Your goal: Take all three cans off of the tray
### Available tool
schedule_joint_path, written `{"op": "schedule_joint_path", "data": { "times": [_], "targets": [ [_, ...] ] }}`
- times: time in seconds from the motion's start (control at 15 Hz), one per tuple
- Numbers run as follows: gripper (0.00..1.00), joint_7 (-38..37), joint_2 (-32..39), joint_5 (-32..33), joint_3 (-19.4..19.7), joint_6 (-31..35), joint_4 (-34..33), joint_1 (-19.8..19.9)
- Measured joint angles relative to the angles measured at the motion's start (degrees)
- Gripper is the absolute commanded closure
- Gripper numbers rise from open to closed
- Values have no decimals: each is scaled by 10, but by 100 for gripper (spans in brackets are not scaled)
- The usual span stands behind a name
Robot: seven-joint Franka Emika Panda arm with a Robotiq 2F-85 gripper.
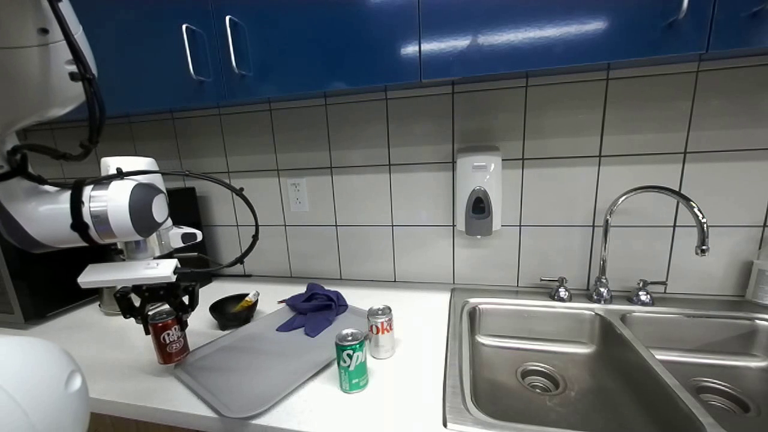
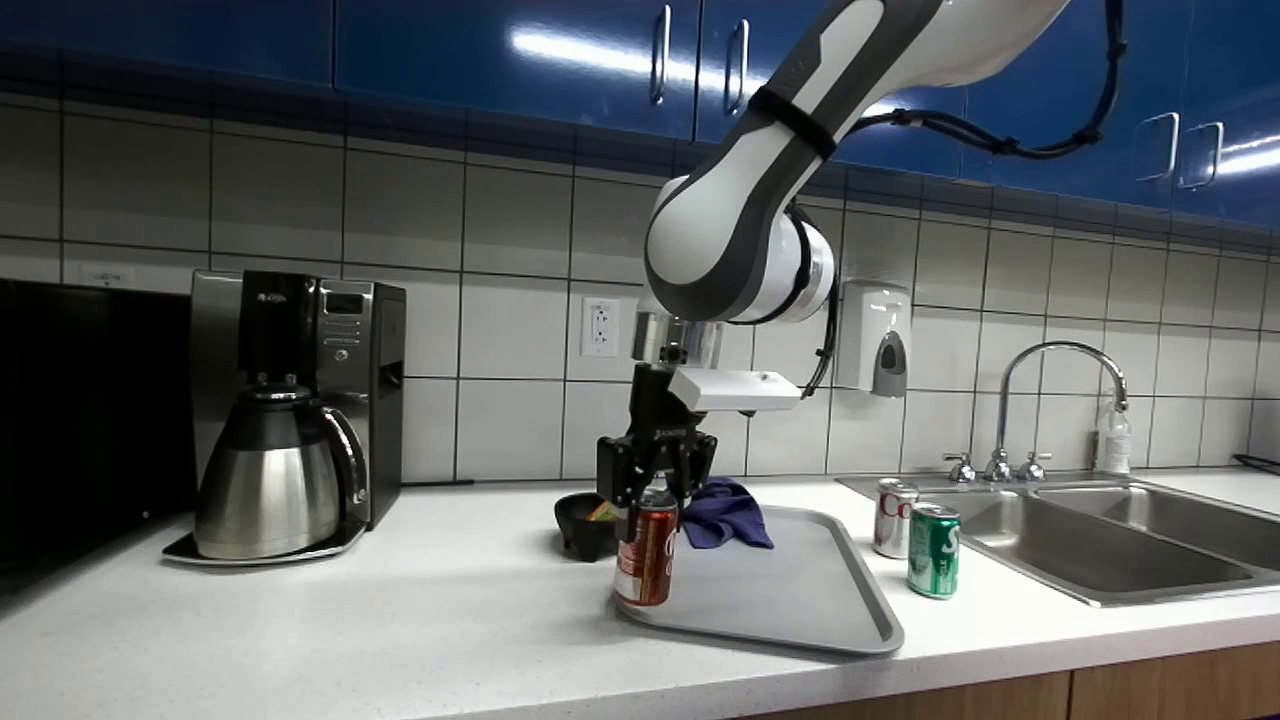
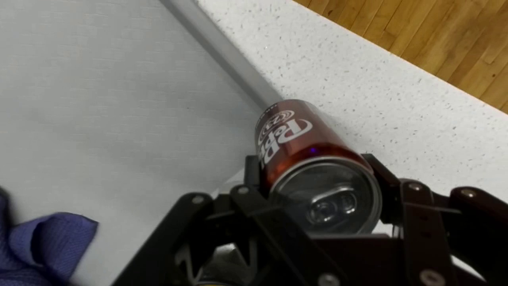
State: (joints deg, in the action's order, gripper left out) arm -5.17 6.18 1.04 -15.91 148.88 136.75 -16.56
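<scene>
On the tray (image 1: 258,367), cloth (image 1: 316,309); at its rim, the end effector (image 3: 313,171) tight on a Dr Pepper can (image 1: 170,345).

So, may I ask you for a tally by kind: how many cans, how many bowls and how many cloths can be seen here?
Cans: 3 (red can, green can, silver can)
Bowls: 1 (black bowl)
Cloths: 1 (purple cloth)
Total: 5

White counter (image 2: 450,620): tray (image 1: 258,372), green can (image 1: 352,361), silver can (image 1: 381,333), bowl (image 1: 227,313), coffeemaker (image 2: 346,385).
</scene>
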Motion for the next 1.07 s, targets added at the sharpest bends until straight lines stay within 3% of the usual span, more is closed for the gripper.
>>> {"op": "schedule_joint_path", "data": {
  "times": [1.07],
  "targets": [
    [62,0,16,0,-15,-4,-7,-27]
  ]
}}
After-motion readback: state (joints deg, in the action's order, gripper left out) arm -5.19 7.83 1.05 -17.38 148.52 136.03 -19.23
